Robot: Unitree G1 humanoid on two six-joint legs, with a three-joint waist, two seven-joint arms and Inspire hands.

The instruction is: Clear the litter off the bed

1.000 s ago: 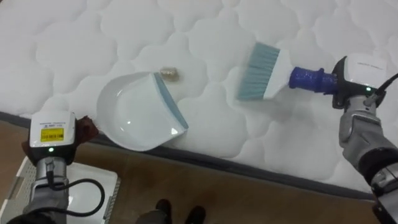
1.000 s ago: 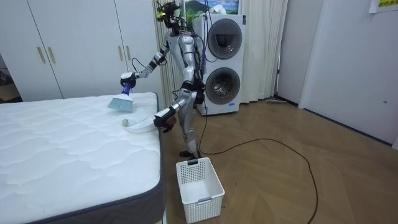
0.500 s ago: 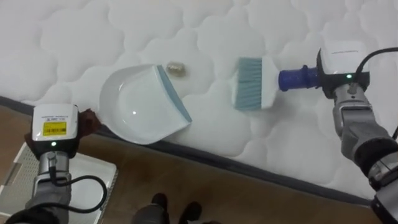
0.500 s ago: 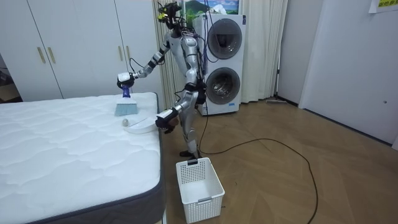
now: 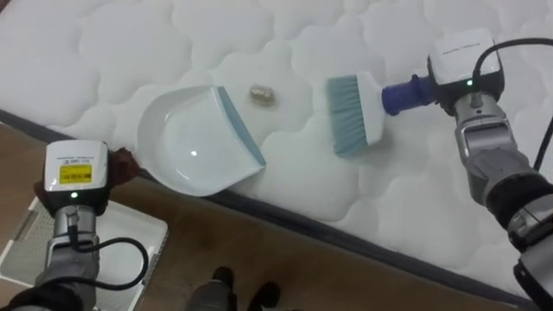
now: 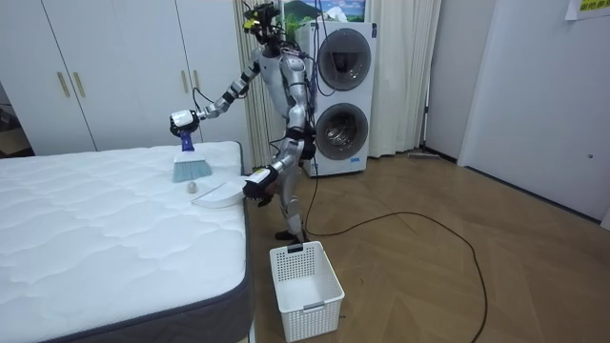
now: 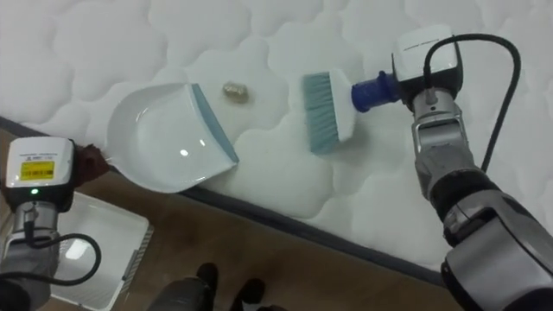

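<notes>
**Sweep the scrap into the pan with one low stroke**

The robot stands at the near edge of the bed (image 5: 130, 52), close to its corner in the room view. A small tan scrap (image 5: 262, 93) lies on the quilted top. It sits just beyond the blue lip of the white dustpan (image 5: 194, 142) and does not touch it. The dustpan rests flat at the bed's near edge, its handle end toward the left hand (image 5: 123, 166). That hand's grip on the handle is hidden, so I cannot tell how it closes.

The right hand (image 5: 436, 89) carries the brush (image 5: 354, 112) by its blue handle. The wrist housing covers the grip, so its hold cannot be told either. The bristles are near the scrap on the side away from the pan. Whether they touch the bed is unclear.

The step in hand appears to be brushing the scrap into the pan.

- Lower the bristles until they bend lightly on the quilting, or the scrap may lodge in a seam.
- Pull in a straight line toward the middle of the lip.
- Press the lip down so the scrap cannot slide under it.
- Stroke slowly, since a light scrap could flick over the pan and off the bed's near edge.

The white basket (image 6: 307, 278) on the floor looks like the place to empty the pan.
</notes>
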